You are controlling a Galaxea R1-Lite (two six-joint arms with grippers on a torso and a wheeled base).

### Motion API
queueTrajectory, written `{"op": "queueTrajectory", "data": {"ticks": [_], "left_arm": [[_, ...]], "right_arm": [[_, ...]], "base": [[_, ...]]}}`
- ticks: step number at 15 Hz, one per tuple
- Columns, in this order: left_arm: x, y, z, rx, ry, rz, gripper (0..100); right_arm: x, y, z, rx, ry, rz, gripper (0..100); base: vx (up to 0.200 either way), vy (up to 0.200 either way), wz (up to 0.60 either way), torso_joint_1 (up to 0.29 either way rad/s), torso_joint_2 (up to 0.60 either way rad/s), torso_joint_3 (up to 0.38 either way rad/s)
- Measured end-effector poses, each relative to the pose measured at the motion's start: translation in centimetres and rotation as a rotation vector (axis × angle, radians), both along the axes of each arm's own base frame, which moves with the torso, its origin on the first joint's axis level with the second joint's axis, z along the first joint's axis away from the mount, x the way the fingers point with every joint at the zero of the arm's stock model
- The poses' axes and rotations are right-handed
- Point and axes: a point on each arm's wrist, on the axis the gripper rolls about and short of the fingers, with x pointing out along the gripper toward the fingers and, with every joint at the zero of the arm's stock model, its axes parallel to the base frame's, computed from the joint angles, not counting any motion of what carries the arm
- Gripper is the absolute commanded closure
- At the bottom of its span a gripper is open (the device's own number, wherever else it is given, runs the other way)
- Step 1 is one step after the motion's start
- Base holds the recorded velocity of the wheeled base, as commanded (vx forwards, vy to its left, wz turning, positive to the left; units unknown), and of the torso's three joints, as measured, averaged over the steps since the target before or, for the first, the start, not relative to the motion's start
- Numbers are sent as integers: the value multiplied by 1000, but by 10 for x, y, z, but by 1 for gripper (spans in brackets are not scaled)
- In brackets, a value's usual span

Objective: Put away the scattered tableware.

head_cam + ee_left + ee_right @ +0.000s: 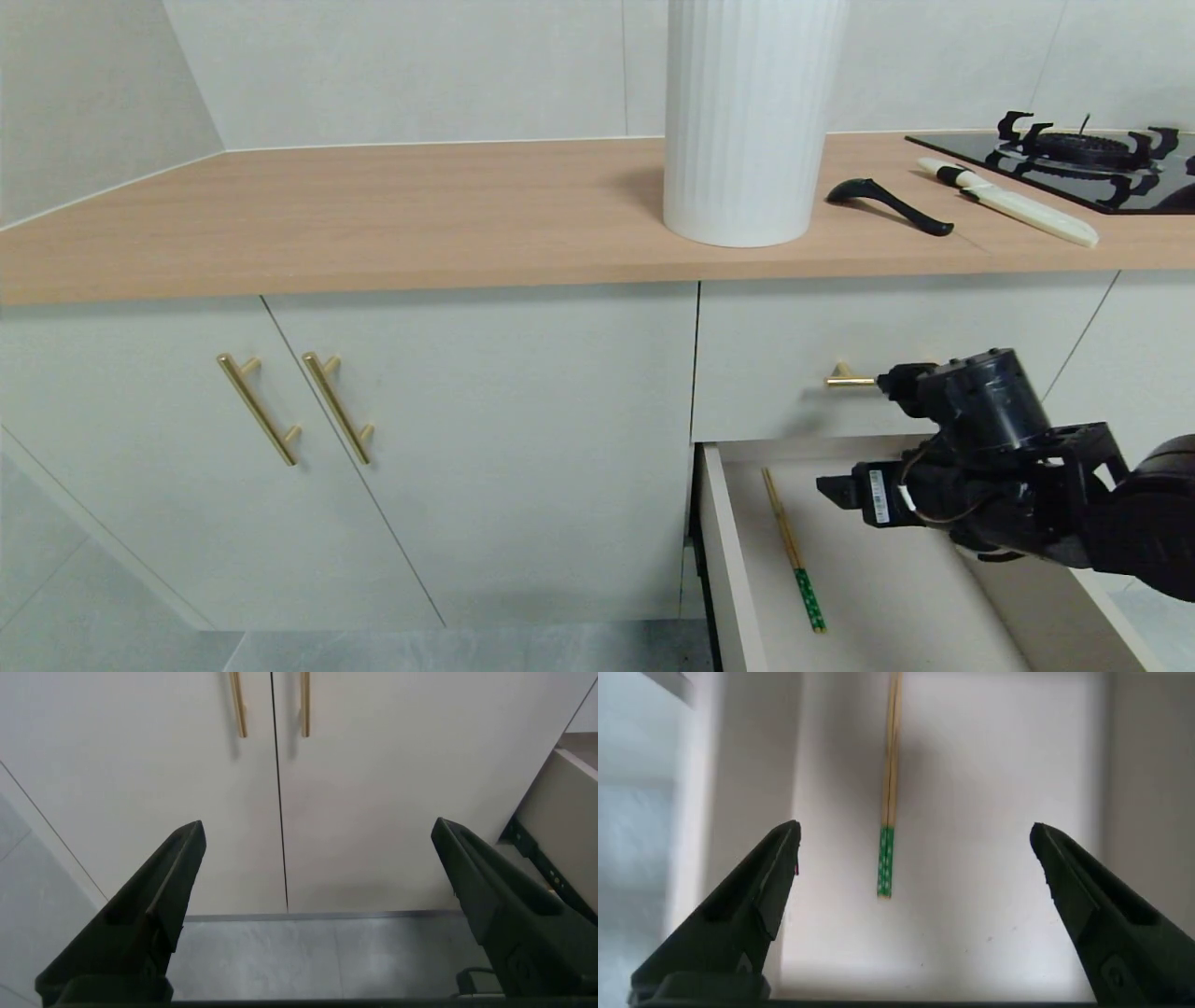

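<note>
A pair of long wooden chopsticks with green dotted ends (794, 551) lies flat on the floor of the open pale drawer (724, 560), at the lower right of the head picture. The chopsticks are close to the drawer's left wall and are side by side.

The right hand (914, 828) hangs over the open drawer, to the right of the chopsticks and not touching them. Its two black fingers are far apart and nothing is between them.

The left hand (318, 826) is low down in front of the white cupboard doors (374, 812). Its fingers are far apart too, and it holds nothing.

The long brown wooden bench (373, 215) runs across the upper half of the head picture. A tall white ribbed pot (747, 121) stands on it at the upper middle. Just right of the pot lies a black plastic spoon (887, 203). Right of the spoon lies a white knife with a black band on its handle (1018, 207). The knife is just beside the black glass stove (1074, 159) in the upper right corner.

Two slanted gold bar handles (257, 408) sit on the cupboard doors at the middle left. Another gold handle (850, 380) sits on the closed drawer front above the open drawer, partly hidden by the right arm.
</note>
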Motion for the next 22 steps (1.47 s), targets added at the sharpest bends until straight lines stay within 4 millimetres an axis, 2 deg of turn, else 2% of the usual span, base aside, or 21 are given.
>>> {"op": "queueTrajectory", "data": {"ticks": [5,8,13,22], "left_arm": [[0,0,0,0,1,0,0],[0,0,1,0,-4,0,0],[0,0,0,0,-1,-1,0],[0,0,0,0,-1,0,0]], "right_arm": [[-27,-18,48,30,-165,24,0],[-37,-27,65,43,-232,21,0],[-43,-31,69,38,-250,25,0],[-37,-41,70,24,-258,-13,0]], "base": [[0,0,0,7,-30,-21],[0,0,0,43,-238,-246],[0,0,0,168,-491,-296],[0,0,0,194,-466,-283]]}}
